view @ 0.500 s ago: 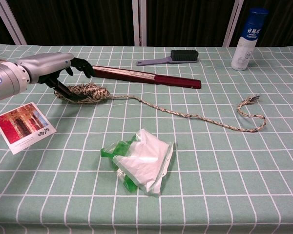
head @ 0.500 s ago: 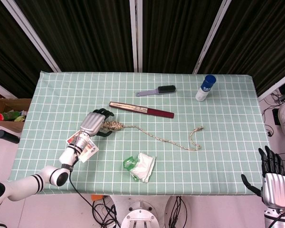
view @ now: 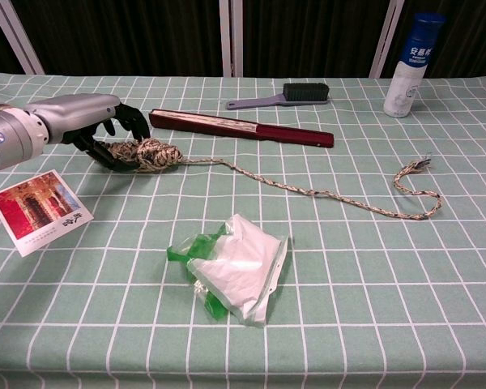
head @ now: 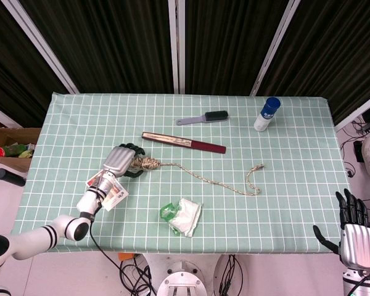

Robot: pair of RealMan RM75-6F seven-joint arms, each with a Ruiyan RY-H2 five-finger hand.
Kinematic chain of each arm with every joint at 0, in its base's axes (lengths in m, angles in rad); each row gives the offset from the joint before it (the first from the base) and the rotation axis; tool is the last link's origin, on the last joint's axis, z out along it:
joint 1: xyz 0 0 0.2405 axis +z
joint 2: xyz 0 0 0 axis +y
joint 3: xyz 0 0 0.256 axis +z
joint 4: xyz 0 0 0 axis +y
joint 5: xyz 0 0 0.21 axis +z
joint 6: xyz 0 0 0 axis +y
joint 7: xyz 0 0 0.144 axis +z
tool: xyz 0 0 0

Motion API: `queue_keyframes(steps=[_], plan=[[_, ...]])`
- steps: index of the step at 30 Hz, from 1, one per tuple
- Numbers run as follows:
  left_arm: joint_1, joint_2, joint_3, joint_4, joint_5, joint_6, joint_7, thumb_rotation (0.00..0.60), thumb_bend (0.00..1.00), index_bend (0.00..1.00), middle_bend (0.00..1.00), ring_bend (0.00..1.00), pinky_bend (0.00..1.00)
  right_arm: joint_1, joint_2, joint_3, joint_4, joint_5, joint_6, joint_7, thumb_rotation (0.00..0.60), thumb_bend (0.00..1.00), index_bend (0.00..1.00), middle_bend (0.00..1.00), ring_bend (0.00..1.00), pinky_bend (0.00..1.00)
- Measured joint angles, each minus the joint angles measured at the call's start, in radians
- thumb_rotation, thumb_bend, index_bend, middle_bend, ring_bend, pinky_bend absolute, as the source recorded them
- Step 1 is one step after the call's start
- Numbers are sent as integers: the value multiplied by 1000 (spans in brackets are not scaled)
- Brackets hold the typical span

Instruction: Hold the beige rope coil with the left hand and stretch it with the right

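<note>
The beige rope coil (head: 148, 164) (view: 155, 152) lies on the green checked tablecloth, left of centre. My left hand (head: 119, 161) (view: 74, 115) comes in from the left, and its dark fingers curl around the coil's left end and are closing on it. From the coil the loose rope runs right across the cloth to a curled tail (head: 254, 179) (view: 413, 194). My right hand (head: 354, 229) shows only in the head view. It is off the table's near right corner with its fingers spread, holding nothing, far from the rope.
A long dark-red folded fan (head: 184, 142) (view: 241, 128) lies just behind the coil. A grey brush (head: 203, 118) and a white bottle with a blue cap (head: 266, 115) stand further back. A crumpled plastic bag (head: 184, 216) and a picture card (view: 39, 211) lie nearer the front.
The left hand's fingers have closed further around the coil, which lies where it was. The right hand has not moved.
</note>
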Motion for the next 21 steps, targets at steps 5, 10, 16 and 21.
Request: queue_keyframes(steps=[5,10,16,21], plan=[[-2,-4,1,9,-11,2,1,503,292,352,354,255,324,-1,0,-1,-2,1,2,-1,600,184,0,0,0,0],[-3,-7,5,15,-5,3,-20,593,321,388,401,293,362,-2,-2,-1,1,5,1,2,600,186,0,0,0,0],[-8,-12,11,25,-6,-8,-31,600,354,424,438,325,390,-4,0,1,2,8,6,8,600,195,0,0,0,0],[-3,-23,8,32,15,23,-73,600,403,524,533,408,464,-5,0,2,4,9,9,12,600,197,0,0,0,0]])
